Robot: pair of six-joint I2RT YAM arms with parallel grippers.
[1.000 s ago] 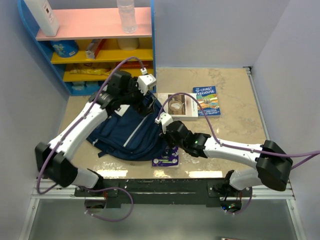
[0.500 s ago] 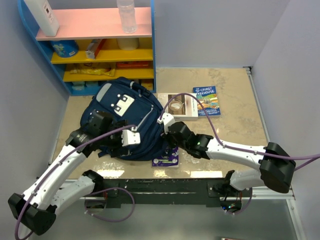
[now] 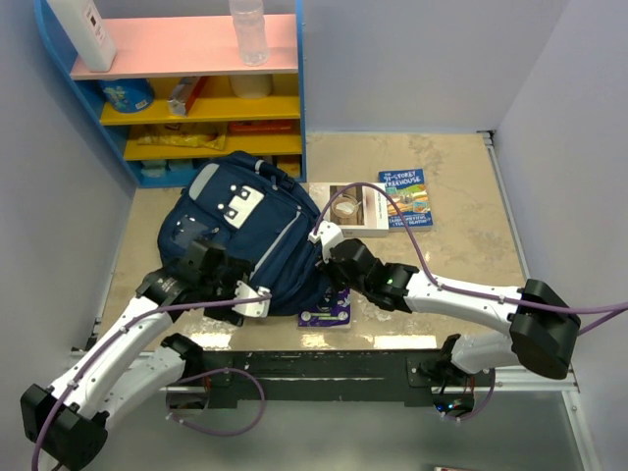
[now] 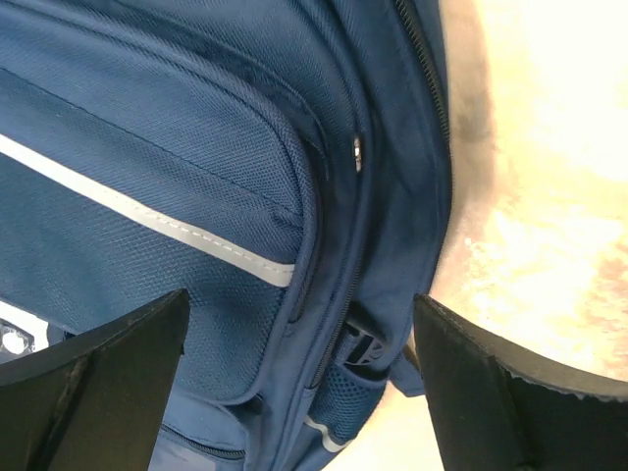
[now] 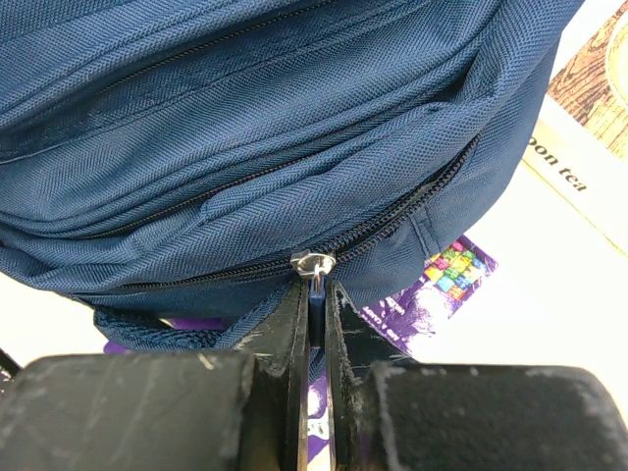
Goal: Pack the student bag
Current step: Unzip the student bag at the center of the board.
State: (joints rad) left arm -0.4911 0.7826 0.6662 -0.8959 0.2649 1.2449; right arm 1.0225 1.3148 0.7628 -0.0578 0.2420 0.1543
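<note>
The student bag [image 3: 250, 231] lies flat on the left half of the tabletop [image 3: 461, 255], front side up, with its white patch toward the far end, near the shelf [image 3: 196, 98]. A zipper runs along the bag's right near edge, and its metal zipper pull [image 5: 312, 263] sits at the seam. The right fingers [image 5: 316, 309] are pressed together on the tab of that pull, pinching it from both sides at the bag's edge. The left fingers [image 4: 299, 368] are spread as wide as they go and hold nothing; they hang over the bag's near left part, above a pocket crossed by a light grey stripe, with bare tabletop showing just beside the bag. A purple booklet [image 3: 332, 312] lies partly under the bag's near right corner, close to the right fingers. Two books [image 3: 392, 201] lie side by side on the tabletop just beyond the bag's right edge; the nearer, pale one touches the bag.
</note>
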